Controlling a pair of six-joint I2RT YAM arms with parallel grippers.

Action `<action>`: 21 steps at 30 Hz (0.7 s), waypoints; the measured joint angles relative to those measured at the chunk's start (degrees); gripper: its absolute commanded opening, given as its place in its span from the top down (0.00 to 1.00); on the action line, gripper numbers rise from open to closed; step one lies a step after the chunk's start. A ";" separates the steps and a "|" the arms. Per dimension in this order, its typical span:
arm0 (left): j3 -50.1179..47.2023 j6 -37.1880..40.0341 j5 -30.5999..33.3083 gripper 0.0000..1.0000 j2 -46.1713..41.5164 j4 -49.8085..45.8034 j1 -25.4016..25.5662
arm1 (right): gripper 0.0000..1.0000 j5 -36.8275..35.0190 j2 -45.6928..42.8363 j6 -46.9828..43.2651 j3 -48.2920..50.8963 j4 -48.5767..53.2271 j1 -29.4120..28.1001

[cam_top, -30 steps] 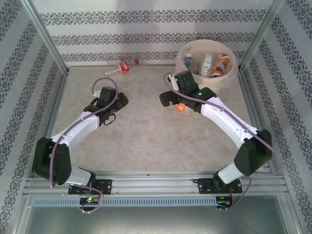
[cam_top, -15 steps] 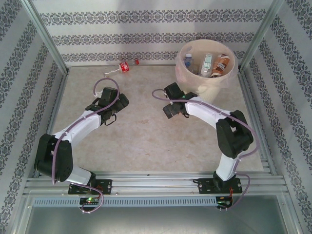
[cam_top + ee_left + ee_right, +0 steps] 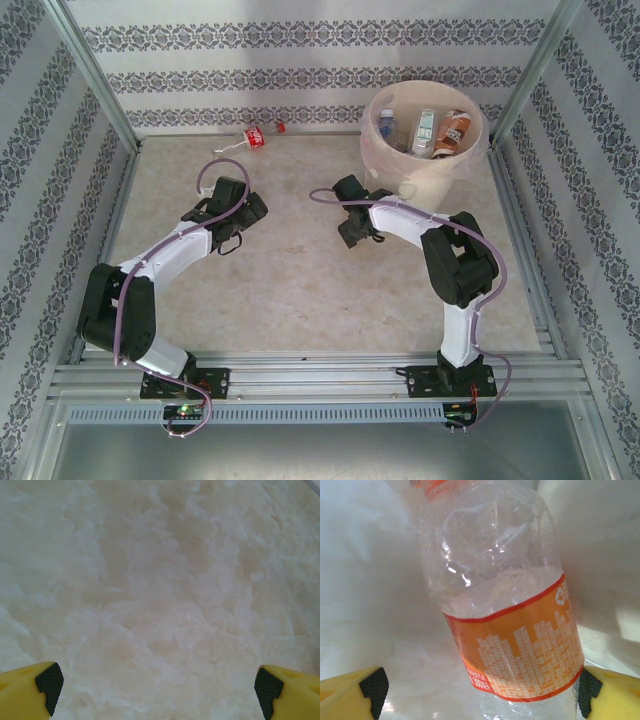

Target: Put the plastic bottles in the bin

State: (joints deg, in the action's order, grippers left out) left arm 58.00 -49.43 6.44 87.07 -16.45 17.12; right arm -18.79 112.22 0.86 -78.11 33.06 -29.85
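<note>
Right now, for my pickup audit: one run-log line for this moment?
left gripper: open over table | right gripper: open, straddling orange-label bottle | bin: three bottles inside | red-label bottle: table's far edge

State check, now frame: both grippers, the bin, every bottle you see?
Dented clear orange-labelled plastic bottle: lying on table, capped, ungripped.
Right gripper: open, straddling that bottle.
Left gripper: open, empty.
Clear red-labelled plastic bottle: lying by far wall.
Round cream pink-lined bin: upright, three bottles inside.

left arm (image 3: 165, 250) stretches forward and inward, left gripper (image 3: 160, 685) jaws spread wide; right arm (image 3: 455, 265) folded tight at the elbow, right gripper (image 3: 480, 687) pointing down-ish, jaws wide apart too
</note>
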 measured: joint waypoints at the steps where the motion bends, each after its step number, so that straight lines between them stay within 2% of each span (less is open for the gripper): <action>1: 0.00 0.00 -0.02 0.00 0.00 0.02 0.00 | 0.06 1.64 0.00 0.00 -0.42 0.04 0.11; 5: 0.02 -0.13 -0.20 0.00 0.00 0.02 0.00 | 0.05 6.29 1.33 1.22 -1.51 0.87 0.07; 13: 0.02 -0.15 -0.39 0.01 0.00 0.02 0.00 | 0.06 5.42 8.39 5.01 -9.70 6.21 -0.31; 16: 0.00 -0.15 -0.37 0.00 0.00 0.02 0.00 | 0.14 5.81 8.70 6.29 -10.27 6.97 -0.31; 21: 0.02 -0.13 -0.37 0.00 0.00 0.00 0.00 | 0.36 8.28 9.35 8.07 -10.80 7.23 -0.55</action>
State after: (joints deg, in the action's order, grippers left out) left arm 58.02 -49.56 6.07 87.07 -16.45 17.12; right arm -10.50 121.58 8.93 -88.90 40.29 -30.39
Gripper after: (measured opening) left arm 0.996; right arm 0.709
